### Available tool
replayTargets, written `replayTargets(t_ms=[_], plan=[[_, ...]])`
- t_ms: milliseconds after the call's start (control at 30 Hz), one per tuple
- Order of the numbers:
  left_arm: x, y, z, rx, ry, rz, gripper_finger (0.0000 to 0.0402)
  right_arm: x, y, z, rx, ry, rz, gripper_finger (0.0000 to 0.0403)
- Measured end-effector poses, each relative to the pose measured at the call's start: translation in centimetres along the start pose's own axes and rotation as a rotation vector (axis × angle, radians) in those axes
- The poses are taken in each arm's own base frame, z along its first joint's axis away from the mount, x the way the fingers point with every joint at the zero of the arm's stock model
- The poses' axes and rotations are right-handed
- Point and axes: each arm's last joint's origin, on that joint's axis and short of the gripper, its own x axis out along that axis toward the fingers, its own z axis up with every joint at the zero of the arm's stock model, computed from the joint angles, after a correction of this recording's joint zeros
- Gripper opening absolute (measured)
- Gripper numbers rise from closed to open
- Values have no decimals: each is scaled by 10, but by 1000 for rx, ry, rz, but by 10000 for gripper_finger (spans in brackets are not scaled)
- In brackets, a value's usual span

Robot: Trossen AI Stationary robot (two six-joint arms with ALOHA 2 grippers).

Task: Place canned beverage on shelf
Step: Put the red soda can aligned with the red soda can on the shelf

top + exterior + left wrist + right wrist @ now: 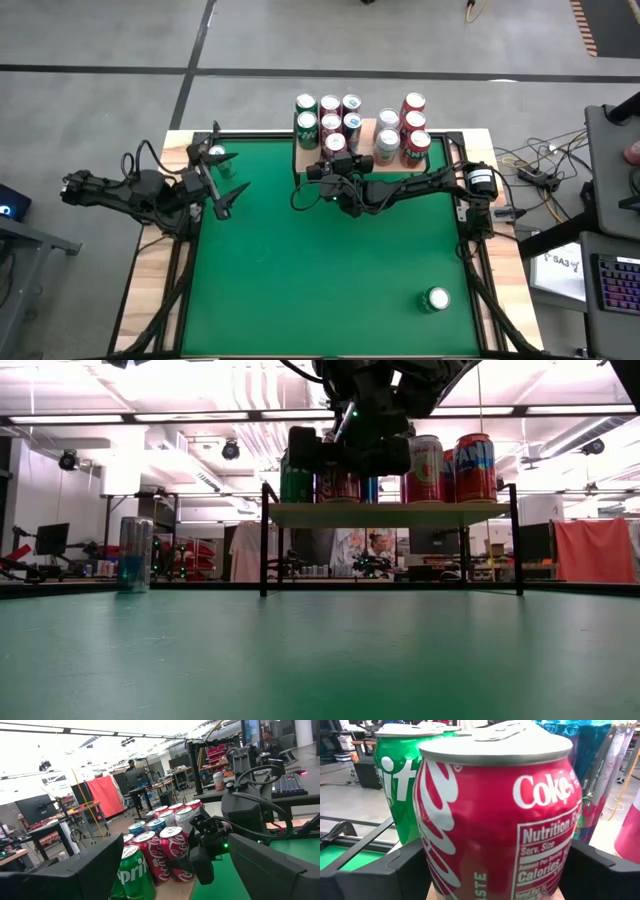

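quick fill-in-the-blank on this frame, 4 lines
1. The right gripper is at the wooden ___.
2. The red can nearest its wrist camera reads ___.
3. The left gripper is ___, holding nothing.
4. The can on the felt nearest the high view's bottom edge is on the ___ arm's side.
Missing: shelf; Coke; open; right.

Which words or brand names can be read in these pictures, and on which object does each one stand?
"Coke", "Nutrition Facts", "Serv. Size", "Calories": red can between the right claw's fingers.
"Sprite": green can on the shelf.
"Coca-Cola": red can on the shelf.
"Fanta", partly legible: red can.
The slim can's print is blurred.
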Motion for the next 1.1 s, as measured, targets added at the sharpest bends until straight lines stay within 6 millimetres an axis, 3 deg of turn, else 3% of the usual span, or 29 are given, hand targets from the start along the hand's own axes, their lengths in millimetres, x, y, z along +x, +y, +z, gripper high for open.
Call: replayTargets(t_ms=[1100], plan=[[0,2,-1,11,22,53,341,0,0,1,9,-2,1,327]])
